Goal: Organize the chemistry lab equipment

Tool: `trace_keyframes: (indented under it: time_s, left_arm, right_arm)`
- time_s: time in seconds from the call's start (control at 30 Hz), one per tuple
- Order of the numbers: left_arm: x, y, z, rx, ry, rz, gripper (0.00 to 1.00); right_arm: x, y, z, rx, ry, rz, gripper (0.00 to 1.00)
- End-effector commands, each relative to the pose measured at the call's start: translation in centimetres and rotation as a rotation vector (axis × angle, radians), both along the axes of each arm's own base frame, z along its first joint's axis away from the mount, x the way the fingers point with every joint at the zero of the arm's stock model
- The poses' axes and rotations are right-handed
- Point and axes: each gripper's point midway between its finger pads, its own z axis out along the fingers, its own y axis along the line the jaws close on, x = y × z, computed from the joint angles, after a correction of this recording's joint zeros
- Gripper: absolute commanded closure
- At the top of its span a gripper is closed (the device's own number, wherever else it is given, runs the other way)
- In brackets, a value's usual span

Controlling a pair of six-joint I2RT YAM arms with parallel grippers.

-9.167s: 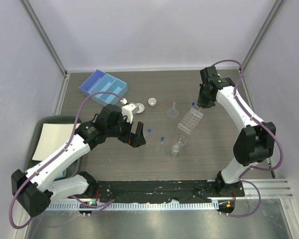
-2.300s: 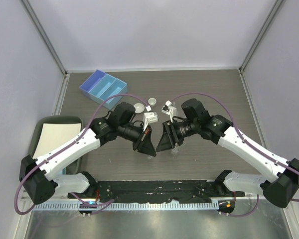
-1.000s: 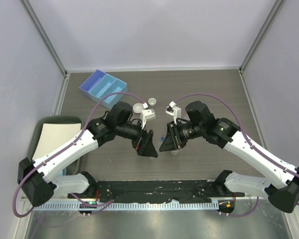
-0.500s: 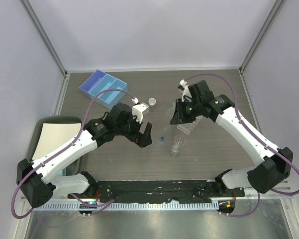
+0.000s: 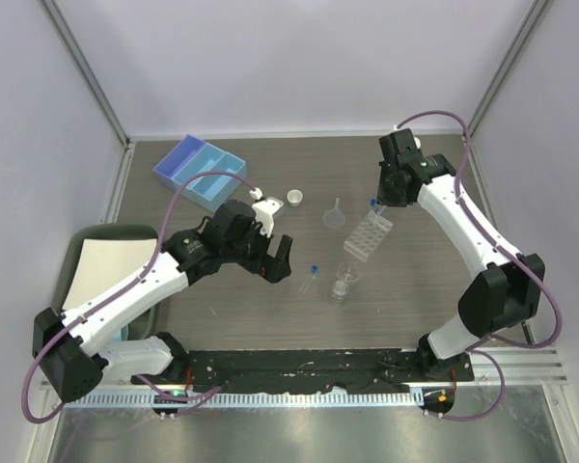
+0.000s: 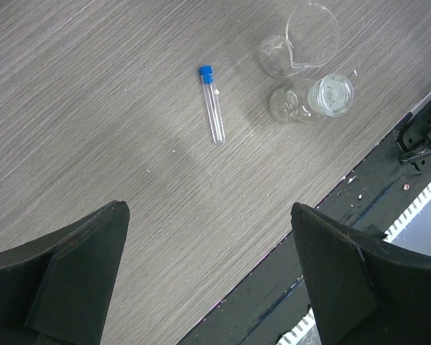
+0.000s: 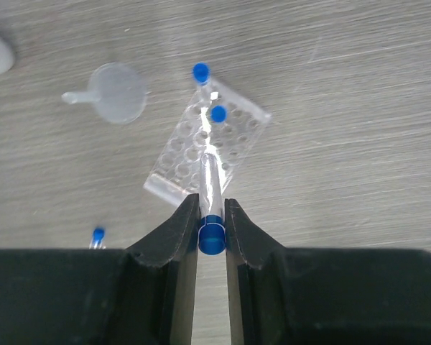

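Grey wood-grain tabletop (image 6: 93,108) under both arms: the right gripper (image 7: 212,215) pinches a clear blue-capped test tube (image 7: 210,188) at its cap end, with the clear plastic tube rack (image 7: 179,154) just beyond its fingertips. The left gripper (image 6: 208,208) gapes wide and empty, another blue-capped tube (image 6: 214,111) lying flat ahead of its fingers.

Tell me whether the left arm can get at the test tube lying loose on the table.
Probably yes: the left gripper hangs open near the test tube, which lies flat on bare table with nothing between.
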Motion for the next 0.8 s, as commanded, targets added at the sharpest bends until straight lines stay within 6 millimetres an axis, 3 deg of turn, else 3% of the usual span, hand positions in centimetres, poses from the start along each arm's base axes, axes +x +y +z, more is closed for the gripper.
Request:
trace_keyframes:
  time_s: [0.0, 0.4, 0.77]
  left_arm:
    - [0.1, -0.6, 1.1, -0.040, -0.003, 0.000, 0.00]
    - [0.2, -0.5, 1.1, -0.039, -0.011, 0.010, 0.00]
    - [0.2, -0.5, 0.6, -0.029, 0.001, 0.009, 0.00]
  right_arm:
    - [1.6, -3.2, 0.7, -0.104, -0.032, -0.110, 0.99]
    - [2.7, -3.6, -4.4, -0.082, 0.095, -0.112, 0.99]
    - [3.8, -2.7, -6.8, -0.045, 0.134, -0.095, 0.99]
